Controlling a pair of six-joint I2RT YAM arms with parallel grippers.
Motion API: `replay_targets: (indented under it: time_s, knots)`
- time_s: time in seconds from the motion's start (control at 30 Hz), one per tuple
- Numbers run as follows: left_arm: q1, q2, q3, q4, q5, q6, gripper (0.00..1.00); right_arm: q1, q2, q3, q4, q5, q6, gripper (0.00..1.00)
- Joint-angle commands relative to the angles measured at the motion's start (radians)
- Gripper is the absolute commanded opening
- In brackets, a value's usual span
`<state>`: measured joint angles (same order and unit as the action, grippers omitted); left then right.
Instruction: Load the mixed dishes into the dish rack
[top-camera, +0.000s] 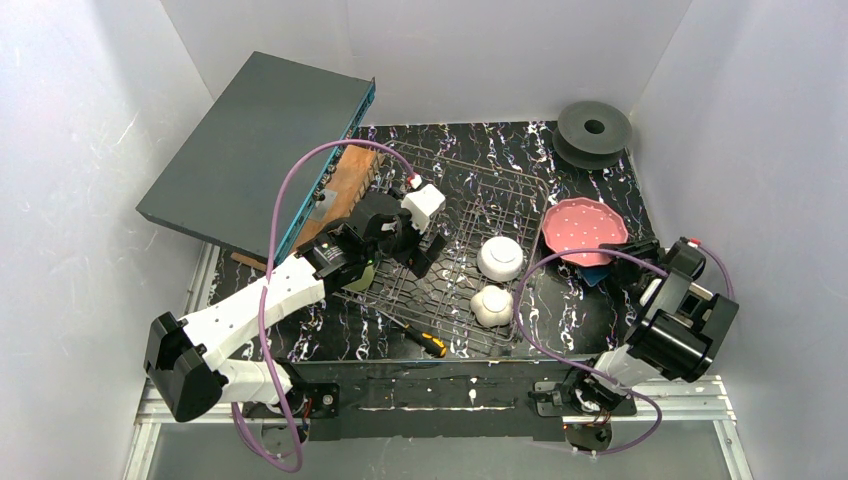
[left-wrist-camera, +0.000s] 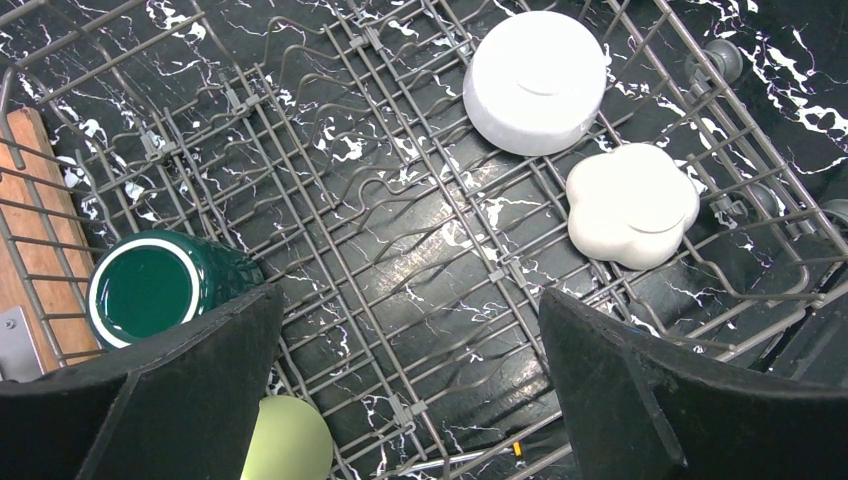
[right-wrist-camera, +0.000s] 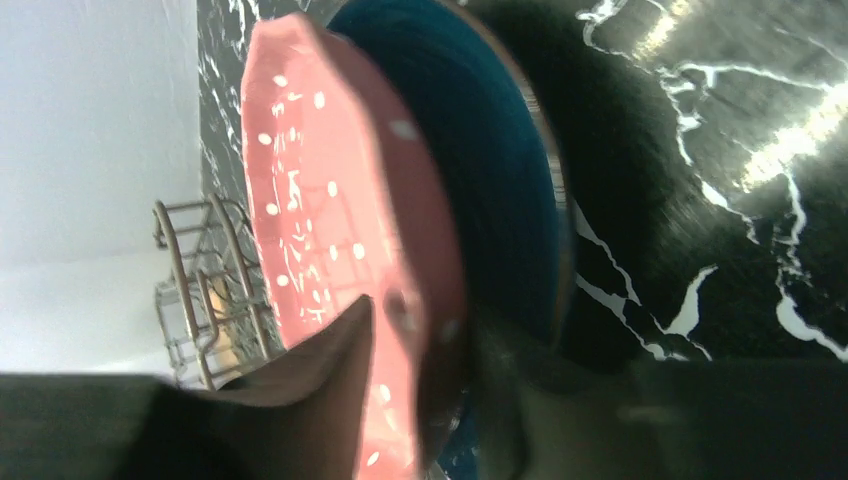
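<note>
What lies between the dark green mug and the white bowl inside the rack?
Nothing but the rack's own bare wires. The left wrist view shows the stretch from the green mug to the white bowl holding no dish.

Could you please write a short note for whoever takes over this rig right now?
Left hand: open, empty, over the dish rack.
Right hand: straddles the rim of the pink plate; grip not confirmed.
In rack: white bowl, small white cup, dark green mug, pale yellow-green mug.
Outside, right of rack: pink plate lying on the blue dish.
To do: load plate, then blue dish.
</note>
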<state>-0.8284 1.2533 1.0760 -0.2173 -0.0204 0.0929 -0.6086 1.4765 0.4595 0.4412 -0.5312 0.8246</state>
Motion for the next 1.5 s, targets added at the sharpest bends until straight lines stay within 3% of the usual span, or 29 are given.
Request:
replay_targets:
  time_s: [0.0, 0.2, 0.27, 0.57, 0.73, 1.0, 1.17, 1.47]
  knots:
    - [-0.003, 0.003, 0.037, -0.009, 0.007, -0.001, 0.99, 0.001, -0.018, 0.024, -0.09, -0.015, -0.015, 0.38]
    - [-0.003, 0.014, 0.036, -0.011, 0.0, 0.004, 0.99, -0.012, -0.18, 0.113, -0.287, 0.006, -0.006, 0.07]
    - [-0.003, 0.015, 0.035, -0.011, 0.0, 0.005, 0.99, -0.021, -0.21, 0.128, -0.321, 0.006, -0.004, 0.01]
    - [-0.003, 0.023, 0.035, -0.016, -0.016, 0.014, 0.99, -0.071, -0.334, 0.187, -0.423, -0.036, -0.01, 0.01]
    - [-0.004, 0.025, 0.035, -0.016, -0.018, 0.016, 0.99, -0.071, -0.379, 0.172, -0.353, -0.09, 0.092, 0.01]
    - [-0.004, 0.015, 0.038, -0.017, -0.018, 0.015, 0.99, -0.057, -0.468, 0.262, -0.374, -0.139, 0.172, 0.01]
    - [-0.004, 0.008, 0.035, -0.018, -0.025, 0.017, 0.99, 0.06, -0.476, 0.367, -0.397, -0.121, 0.152, 0.01]
    - [-0.003, 0.0, 0.032, -0.013, -0.04, 0.021, 0.99, 0.358, -0.382, 0.593, -0.466, 0.051, -0.026, 0.01]
